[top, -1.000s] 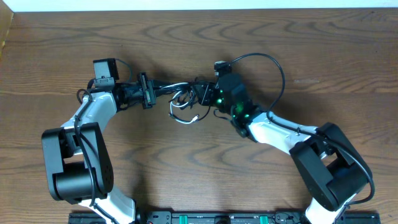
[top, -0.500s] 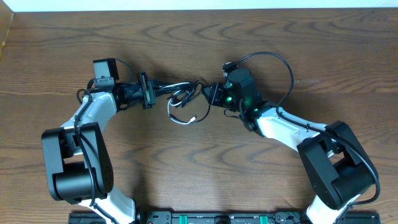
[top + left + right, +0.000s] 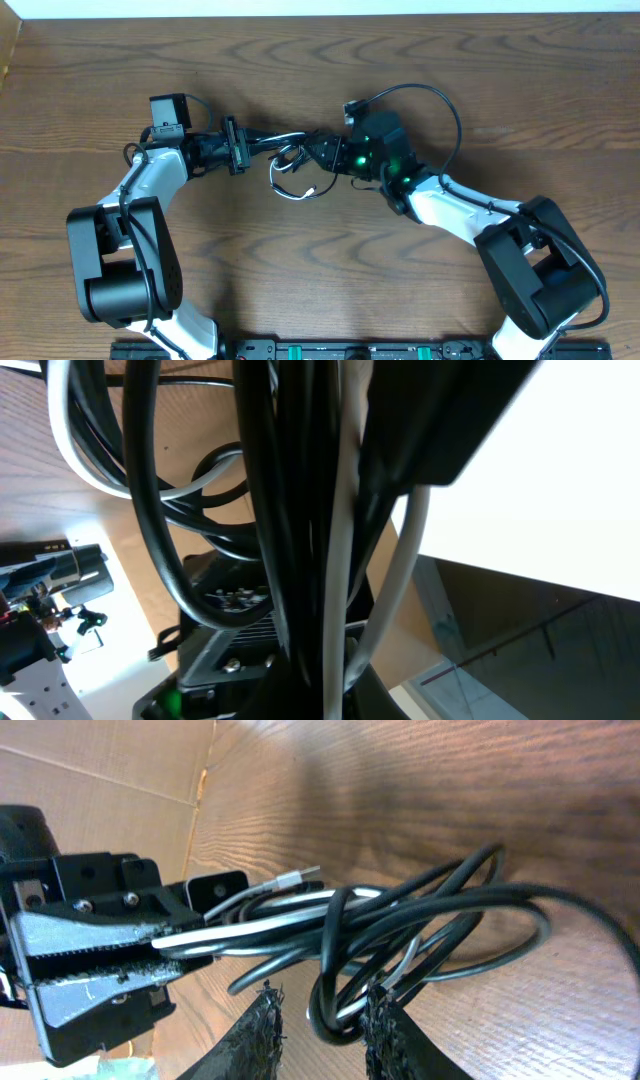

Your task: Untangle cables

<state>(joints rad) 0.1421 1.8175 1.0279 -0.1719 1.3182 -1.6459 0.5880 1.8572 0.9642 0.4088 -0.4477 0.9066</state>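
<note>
Left gripper (image 3: 200,935): jaws pressed together on the cable bundle (image 3: 293,160), with white and black strands running straight out of the clamp. The left wrist view is filled with cable up close and shows only the tips of the jaws at the bottom edge.

Right gripper (image 3: 322,1002): fingers partly spread. A loop of the black cable (image 3: 500,898) sits between the tips with a gap on each side, so it isn't pinched.

The white cable (image 3: 270,925) runs alongside the black strands through the middle of the knot. A small metal-tipped plug (image 3: 292,878) pokes out at about 3 o'clock of the clamp.

Overhead: the bundle sits between the two grippers, left gripper at its 9 o'clock and right gripper at its 3 o'clock. Loose loops sag toward 6 o'clock onto the wooden table (image 3: 450,60). The whole tangle is at about 11 o'clock from table centre.
</note>
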